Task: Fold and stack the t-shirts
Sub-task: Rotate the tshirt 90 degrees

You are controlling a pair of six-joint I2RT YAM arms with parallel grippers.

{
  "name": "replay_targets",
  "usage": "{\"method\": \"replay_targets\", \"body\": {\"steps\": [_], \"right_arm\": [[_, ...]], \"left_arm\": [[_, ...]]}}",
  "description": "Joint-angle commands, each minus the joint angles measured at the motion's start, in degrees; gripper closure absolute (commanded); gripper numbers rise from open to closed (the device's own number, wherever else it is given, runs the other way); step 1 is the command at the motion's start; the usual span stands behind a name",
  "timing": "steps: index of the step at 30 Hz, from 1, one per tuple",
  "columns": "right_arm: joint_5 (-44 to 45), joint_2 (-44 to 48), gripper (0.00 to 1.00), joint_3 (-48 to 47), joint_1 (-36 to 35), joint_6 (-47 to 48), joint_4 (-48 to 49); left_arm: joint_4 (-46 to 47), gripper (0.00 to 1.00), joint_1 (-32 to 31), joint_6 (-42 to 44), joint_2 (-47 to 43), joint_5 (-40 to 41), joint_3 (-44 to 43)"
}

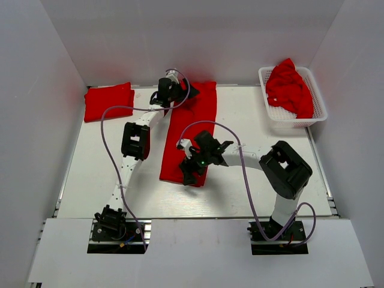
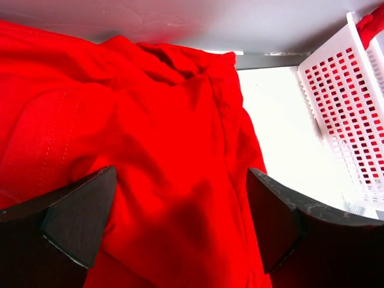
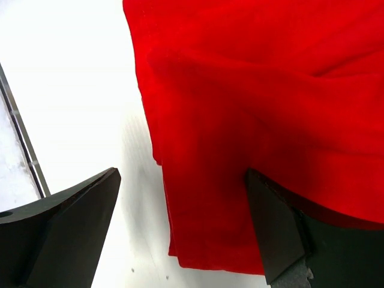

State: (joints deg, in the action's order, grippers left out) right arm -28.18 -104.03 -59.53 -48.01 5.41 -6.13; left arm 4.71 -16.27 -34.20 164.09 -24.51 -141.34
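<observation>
My L gripper (image 2: 181, 180): fingers spread wide, nothing pinched, over far end of long folded t-shirt (image 1: 198, 114), mid-table (image 1: 252, 174). My R gripper (image 3: 181, 180): spread too, empty, at its near end. Square-folded t-shirt (image 1: 108, 102) at far-L corner. Crumpled t-shirts (image 1: 288, 87) in white lattice basket (image 1: 316, 96), far R.

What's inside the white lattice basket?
A crumpled heap of bright red t-shirt cloth, rising above the rim of the white plastic lattice basket. How many shirts, and the floor beneath, are hidden.
</observation>
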Motion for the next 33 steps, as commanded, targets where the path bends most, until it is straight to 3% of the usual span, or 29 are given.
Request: {"method": "replay_targets", "body": {"steps": [1, 6, 12, 15, 21, 23, 25, 30, 33], "right_arm": [[2.1, 0.8, 0.10, 0.3, -0.7, 0.9, -11.3], [7.4, 10.5, 0.10, 0.8, -0.9, 0.0, -12.9], [12.8, 21.8, 0.10, 4.3, -0.6, -2.9, -11.2], [14.3, 23.9, 0.10, 6.1, -0.7, -2.6, -11.0], [18.3, 25.3, 0.11, 7.0, -0.8, -0.6, -14.0], [19.7, 25.6, 0.11, 7.4, -0.8, -0.1, -13.1], [19.2, 25.5, 0.11, 8.1, -1.0, 0.3, -11.5], [19.7, 23.1, 0.14, 8.3, -1.6, 2.1, -8.5], [16.9, 20.3, 0.14, 7.8, -2.3, 2.4, -6.2]], "left_arm": [[-5.6, 0.00, 0.0, -1.1, 0.5, 1.9, 2.6], [-5.6, 0.00, 0.0, -0.6, -4.6, 2.5, 3.9], [-7.6, 0.00, 1.2, 3.5, -16.8, 2.5, 7.4], [-12.3, 0.00, 1.2, 7.3, -22.5, 1.4, 7.4], [-25.8, 0.00, 1.7, 13.7, -35.6, 2.2, 15.9], [-31.7, 0.00, 1.7, 14.4, -43.4, 5.3, 24.0], [-33.3, 0.00, 1.7, 14.4, -49.9, 9.4, 37.7], [-24.8, 0.00, 1.7, 8.6, -75.7, 10.3, 76.0], [-26.8, 0.00, 0.5, 5.6, -84.1, 10.8, 85.9]]}}
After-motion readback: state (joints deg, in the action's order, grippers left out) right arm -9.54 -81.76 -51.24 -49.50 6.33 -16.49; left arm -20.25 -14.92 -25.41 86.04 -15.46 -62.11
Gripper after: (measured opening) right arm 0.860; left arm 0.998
